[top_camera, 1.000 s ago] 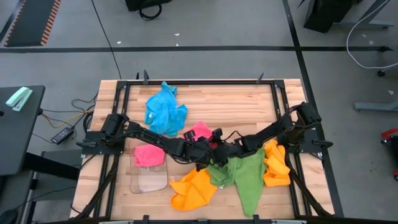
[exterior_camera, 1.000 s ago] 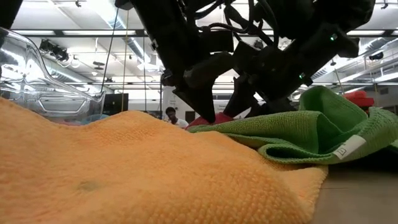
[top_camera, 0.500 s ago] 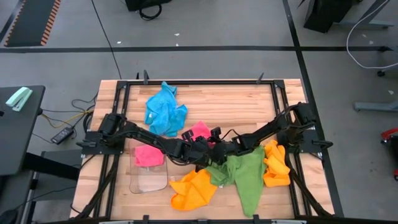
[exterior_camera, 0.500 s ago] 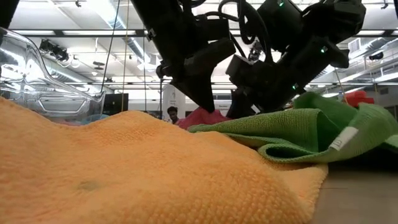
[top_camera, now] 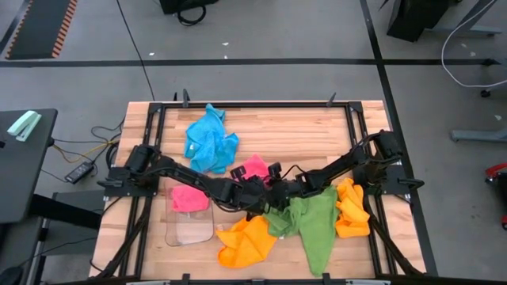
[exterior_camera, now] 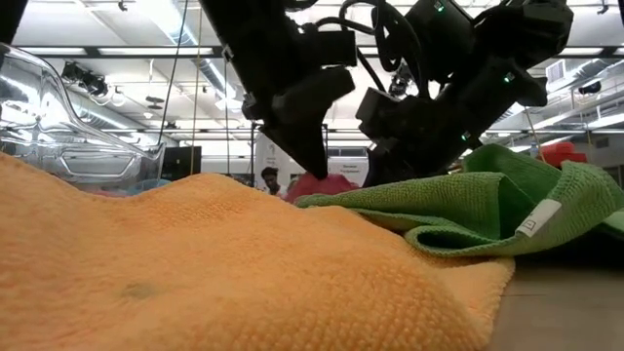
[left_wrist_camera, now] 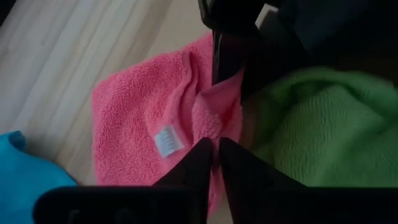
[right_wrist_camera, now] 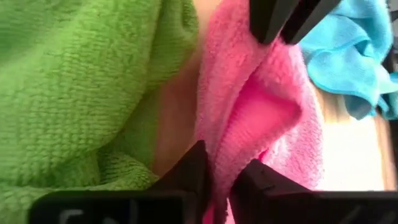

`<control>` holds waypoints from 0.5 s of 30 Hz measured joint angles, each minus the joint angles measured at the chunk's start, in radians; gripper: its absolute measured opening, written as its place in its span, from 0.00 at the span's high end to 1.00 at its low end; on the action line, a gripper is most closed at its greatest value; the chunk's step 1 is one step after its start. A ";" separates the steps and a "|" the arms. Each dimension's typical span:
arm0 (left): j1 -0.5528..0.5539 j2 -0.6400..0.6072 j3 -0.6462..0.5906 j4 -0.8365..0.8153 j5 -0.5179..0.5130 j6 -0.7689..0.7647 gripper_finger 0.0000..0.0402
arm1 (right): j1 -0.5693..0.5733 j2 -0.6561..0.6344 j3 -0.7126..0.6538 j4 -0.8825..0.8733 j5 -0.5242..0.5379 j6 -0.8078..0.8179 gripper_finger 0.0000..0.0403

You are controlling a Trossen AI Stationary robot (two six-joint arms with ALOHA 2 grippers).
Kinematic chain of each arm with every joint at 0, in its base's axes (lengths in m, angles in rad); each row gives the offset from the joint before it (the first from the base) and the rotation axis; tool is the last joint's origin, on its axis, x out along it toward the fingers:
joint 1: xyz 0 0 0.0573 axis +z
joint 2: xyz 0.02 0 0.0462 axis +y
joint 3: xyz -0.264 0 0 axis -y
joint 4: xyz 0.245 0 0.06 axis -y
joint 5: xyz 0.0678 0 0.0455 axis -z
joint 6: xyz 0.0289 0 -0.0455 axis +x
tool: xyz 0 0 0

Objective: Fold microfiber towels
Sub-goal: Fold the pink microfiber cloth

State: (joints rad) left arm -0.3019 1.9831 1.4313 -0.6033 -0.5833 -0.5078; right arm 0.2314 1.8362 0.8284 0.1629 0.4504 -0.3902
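Wooden table (top_camera: 317,127) — contents as found, both arms meeting near its middle.

Pink towel (top_camera: 255,166): lay at the table's centre, just beside the green towel, a white label showing on it in the left wrist view. Both grippers were on it. The left gripper (left_wrist_camera: 216,151) had its fingers drawn close together on a raised fold of the pink cloth. The right gripper (right_wrist_camera: 222,169), facing it from the other side, was likewise narrowed, with a ridge of the same pink towel pinched between its fingers.

Green towel (top_camera: 310,223): spread from the centre toward the near edge, its upper end touching the pink towel; a white tag showed on it in the low view.

Orange towel (top_camera: 245,240): crumpled at the near edge, beside the green one.

Second orange towel (top_camera: 351,207): bunched on the right side — against the green towel's other flank.

Blue towel (top_camera: 209,141): heaped toward the far left of the table, near the pink one.

Second pink towel (top_camera: 189,197): lay in the clear plastic tray (top_camera: 190,229) on the left side.
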 joint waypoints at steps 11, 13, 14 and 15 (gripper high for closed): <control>-0.081 -0.056 0.001 -0.173 -0.035 0.127 0.73 | 0.000 -0.006 0.026 -0.113 -0.022 -0.026 0.90; -0.086 -0.056 -0.009 -0.206 -0.066 0.104 0.73 | 0.000 -0.015 0.036 -0.123 -0.034 -0.040 0.90; -0.085 -0.056 -0.025 -0.210 -0.079 0.093 0.73 | 0.001 -0.021 0.038 -0.129 -0.041 -0.049 0.90; -0.085 -0.061 -0.047 -0.211 -0.090 0.086 0.73 | 0.001 -0.022 0.046 -0.127 -0.048 -0.054 0.90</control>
State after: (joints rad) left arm -0.3870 1.9224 1.3846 -0.8141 -0.6735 -0.4215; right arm 0.2321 1.8138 0.8739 0.0363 0.4024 -0.4443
